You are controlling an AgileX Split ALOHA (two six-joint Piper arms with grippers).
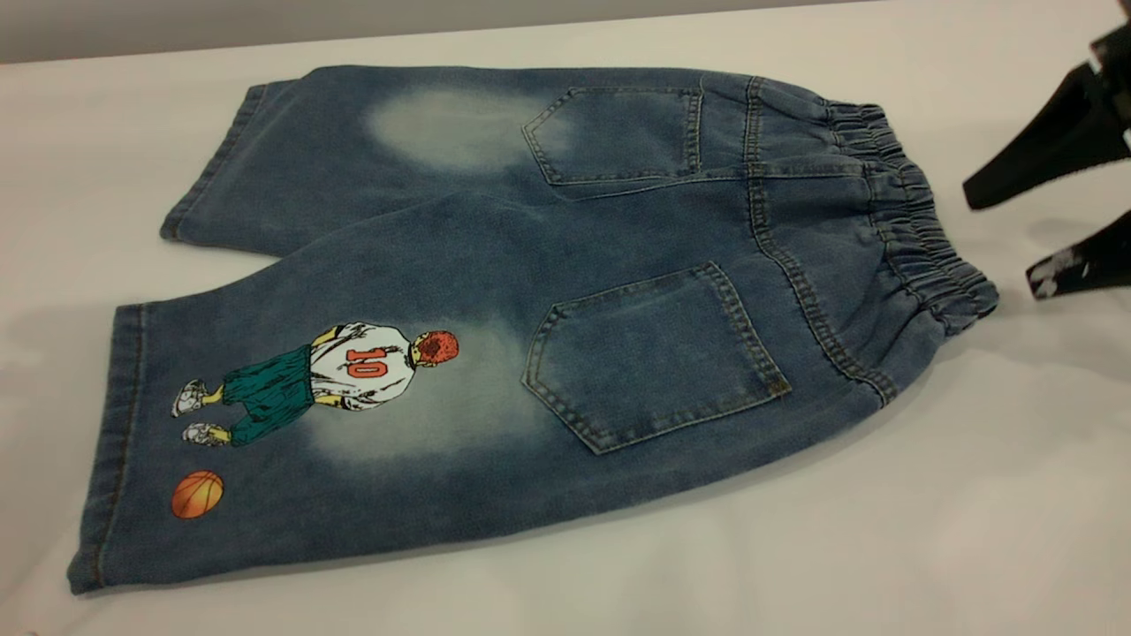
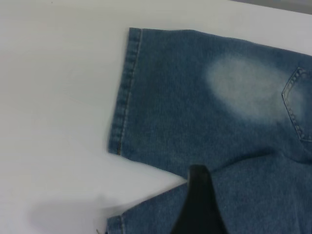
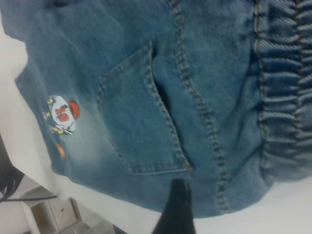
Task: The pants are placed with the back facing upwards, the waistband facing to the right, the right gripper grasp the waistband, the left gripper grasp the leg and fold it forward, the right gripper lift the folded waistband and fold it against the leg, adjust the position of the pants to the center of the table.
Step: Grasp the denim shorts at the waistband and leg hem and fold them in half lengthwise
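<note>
Right tool spread beside waistband; pants flat on table (off-white).

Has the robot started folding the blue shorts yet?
Not yet. The blue denim shorts lie flat, back pockets up, gathered waistband at the right. The black right gripper hangs open beside the waistband, holding nothing. Every fold and the centring on the off-white table remain.

The only readable mark is a red "10" on the printed player's white shirt, on the leg.
</note>
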